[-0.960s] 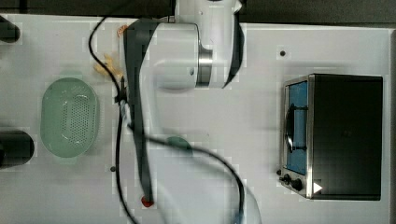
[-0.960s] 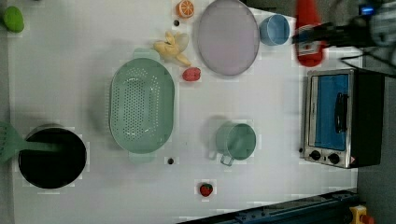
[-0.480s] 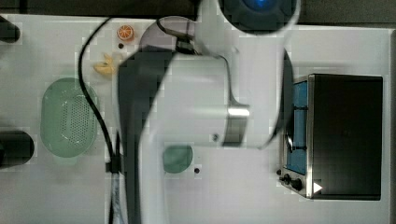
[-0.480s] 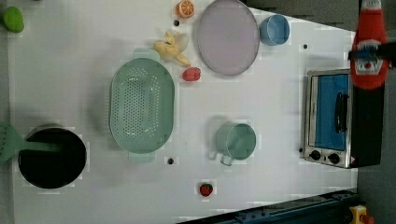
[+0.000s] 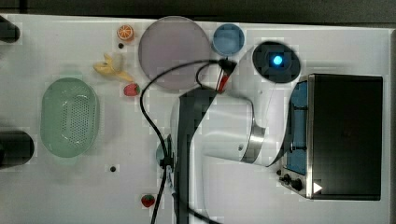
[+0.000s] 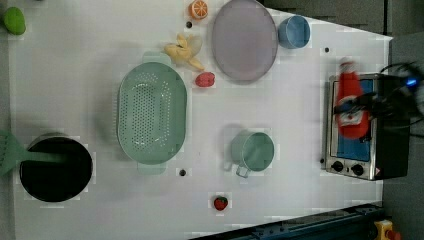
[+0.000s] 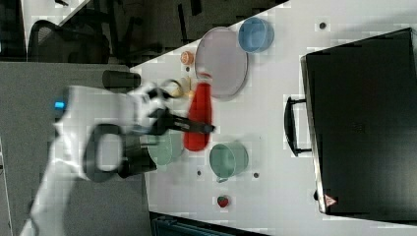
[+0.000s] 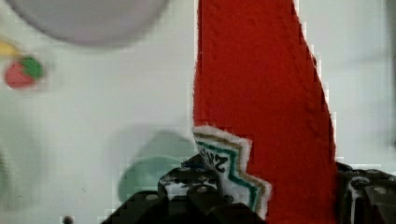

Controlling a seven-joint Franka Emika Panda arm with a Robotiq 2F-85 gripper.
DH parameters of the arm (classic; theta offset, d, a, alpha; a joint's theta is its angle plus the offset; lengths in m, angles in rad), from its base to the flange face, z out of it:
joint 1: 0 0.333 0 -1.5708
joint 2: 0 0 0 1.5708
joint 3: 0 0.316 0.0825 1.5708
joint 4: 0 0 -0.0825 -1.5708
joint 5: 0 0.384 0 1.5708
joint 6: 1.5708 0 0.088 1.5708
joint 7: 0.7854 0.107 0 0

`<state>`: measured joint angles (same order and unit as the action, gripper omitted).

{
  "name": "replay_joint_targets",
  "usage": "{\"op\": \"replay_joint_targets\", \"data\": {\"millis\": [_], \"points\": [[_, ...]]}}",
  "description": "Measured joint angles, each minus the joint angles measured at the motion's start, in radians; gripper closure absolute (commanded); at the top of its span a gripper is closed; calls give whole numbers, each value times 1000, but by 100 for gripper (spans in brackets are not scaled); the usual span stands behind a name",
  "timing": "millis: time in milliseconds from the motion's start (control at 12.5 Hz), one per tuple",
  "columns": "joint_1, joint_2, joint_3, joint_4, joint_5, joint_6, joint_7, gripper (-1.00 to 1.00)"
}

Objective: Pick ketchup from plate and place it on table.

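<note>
Step in hand: the white robot arm is carrying the red plush ketchup bottle [image 7: 198,118] clear of the large flat lilac-grey round plate [image 7: 221,61]; by my reading the pick is done and the carry is under way.
Gripper: the black two-finger gripper [image 7: 193,127] is clamping the bottle across its middle, one finger on each side of the body in the wrist view.
Ketchup position: the bottle [image 6: 352,102] is hanging in the air, off the plate [image 6: 244,40]; in the left view it is showing in front of the silver toaster oven with the blue door [image 6: 357,127], and in the right view above the big white flat tabletop [image 7: 275,98] between the plate and the mint-green mug [image 7: 228,160].
Plate: it is lying bare, with nothing on it.
Next move: the arm is likely needing to pick a free patch of table, away from the mug, the small blue round bowl [image 5: 228,38] and the oven, then lower the bottle until it is resting before letting go.
Label: a white patch edged in green and gold on the bottle [image 8: 261,107] is showing dark letters, upside down and partly hidden; they are seeming to end in "NZ", but I cannot read a full word.
Other writing: a small red and white warning triangle is sitting on the oven's corner in the right view; no text there is readable.
</note>
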<state>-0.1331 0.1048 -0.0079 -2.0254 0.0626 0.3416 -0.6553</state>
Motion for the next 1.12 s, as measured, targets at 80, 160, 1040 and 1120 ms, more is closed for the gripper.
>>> {"op": "replay_joint_targets", "data": {"millis": [80,160,1040,1120], "points": [[-2,12,0,-55,0,32,0,-19],[-1,29,0,-98,0,75,0,-19],[4,206,8,-227,8,424,1,-25],[4,218,9,-229,11,431,1,-44]]}}
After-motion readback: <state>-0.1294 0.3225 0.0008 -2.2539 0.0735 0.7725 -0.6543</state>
